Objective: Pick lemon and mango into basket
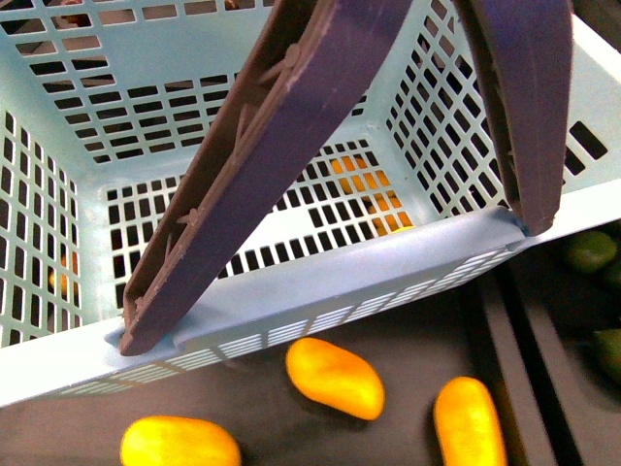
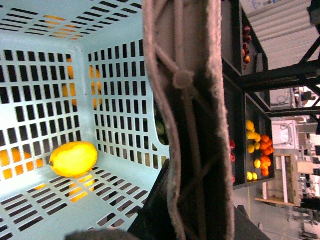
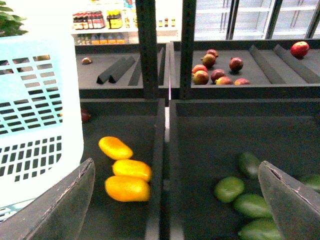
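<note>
Mango (image 3: 127, 188) by the shelf bin's (image 3: 125, 120) divider (image 3: 161, 150) looks smooth, slippery, bruisable, so pinch gently across its middle; right end effector (image 3: 175, 166) gapes empty, left end effector grips the basket's handle.

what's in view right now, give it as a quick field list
basket: light turquoise, slotted, brown handles raised
inside basket: one yellow fruit on the floor
dark shelf, beside basket: three yellow fruits
next bin: green fruits
right gripper: jaws open, holding nothing
</note>
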